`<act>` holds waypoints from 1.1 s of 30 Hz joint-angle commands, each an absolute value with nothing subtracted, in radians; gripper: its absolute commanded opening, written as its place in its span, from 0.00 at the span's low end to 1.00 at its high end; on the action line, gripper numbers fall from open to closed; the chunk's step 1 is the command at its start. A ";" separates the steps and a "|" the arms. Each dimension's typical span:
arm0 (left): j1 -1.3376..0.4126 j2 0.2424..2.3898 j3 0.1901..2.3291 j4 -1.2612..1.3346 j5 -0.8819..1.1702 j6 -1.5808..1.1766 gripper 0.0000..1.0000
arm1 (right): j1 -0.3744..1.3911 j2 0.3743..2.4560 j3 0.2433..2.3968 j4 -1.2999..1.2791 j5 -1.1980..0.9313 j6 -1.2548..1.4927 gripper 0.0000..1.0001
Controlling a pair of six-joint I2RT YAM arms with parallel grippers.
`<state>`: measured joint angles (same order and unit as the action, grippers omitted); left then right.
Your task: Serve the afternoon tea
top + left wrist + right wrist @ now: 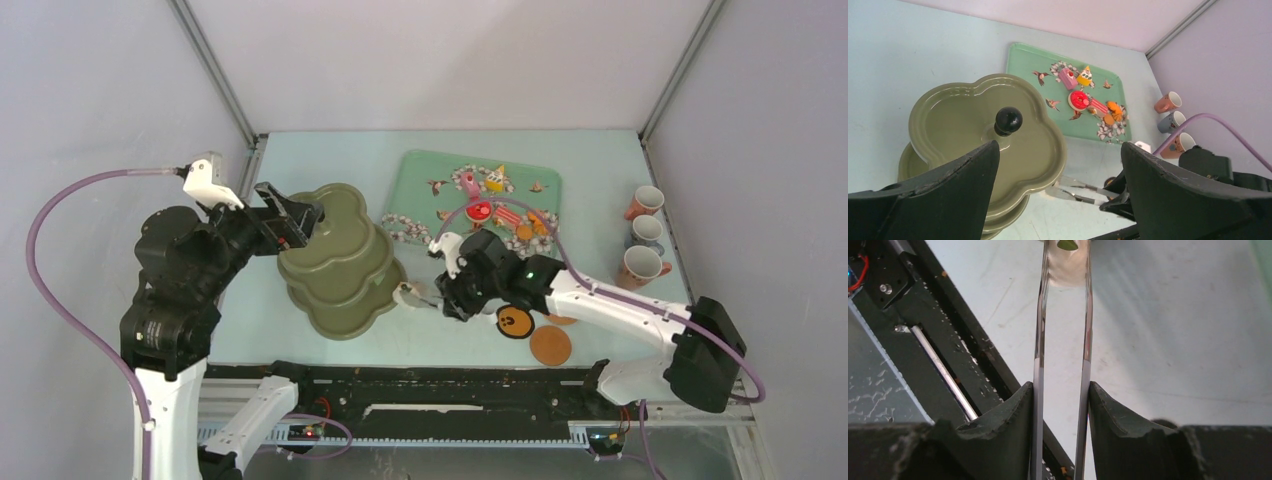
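Observation:
The olive-green three-tier stand (340, 262) stands left of centre, with a black knob (1008, 120) on top. My left gripper (300, 222) is open and empty, hovering over the top tier (963, 117). My right gripper (447, 290) is shut on the metal tongs (1063, 340). The tong tips (408, 294) reach the stand's lower right edge, and I cannot tell whether they hold anything. Pink (1068, 77), yellow (1085, 76), red (1079, 99) and orange (1113, 111) pastries lie on the tray. Three cups (645, 233) stand at the right. Coasters (550, 345) lie under the right arm.
The mint-green floral tray (430, 170) lies at the back centre. A black and orange coaster (514, 321) lies beside the right wrist. The black rail (420, 385) runs along the table's near edge. Grey walls close in the back and both sides.

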<state>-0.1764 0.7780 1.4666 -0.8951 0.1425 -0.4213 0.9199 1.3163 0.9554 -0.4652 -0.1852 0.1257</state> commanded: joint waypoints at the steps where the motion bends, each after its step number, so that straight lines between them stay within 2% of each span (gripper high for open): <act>1: -0.182 0.774 1.464 -0.862 0.172 -0.438 0.98 | 0.977 1.358 0.966 -0.277 -0.167 0.184 0.00; 6: -0.183 0.766 1.463 -0.868 0.170 -0.434 0.98 | 1.014 1.419 0.979 -0.188 -0.215 0.178 0.00; 27: -0.183 0.752 1.454 -0.880 0.150 -0.416 0.98 | 1.046 1.641 1.149 -0.153 -0.182 0.113 0.00; 29: -0.183 0.753 1.453 -0.879 0.148 -0.415 0.98 | 1.046 1.652 1.157 -0.162 -0.180 0.105 0.06; 33: -0.183 0.753 1.451 -0.880 0.146 -0.413 0.98 | 1.048 1.649 1.160 -0.180 -0.169 0.104 0.26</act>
<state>-0.1772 0.7574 1.4658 -0.8955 0.1524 -0.4255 1.0397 1.6550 1.1069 -0.2073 -0.1932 0.1234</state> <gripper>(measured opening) 0.985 0.429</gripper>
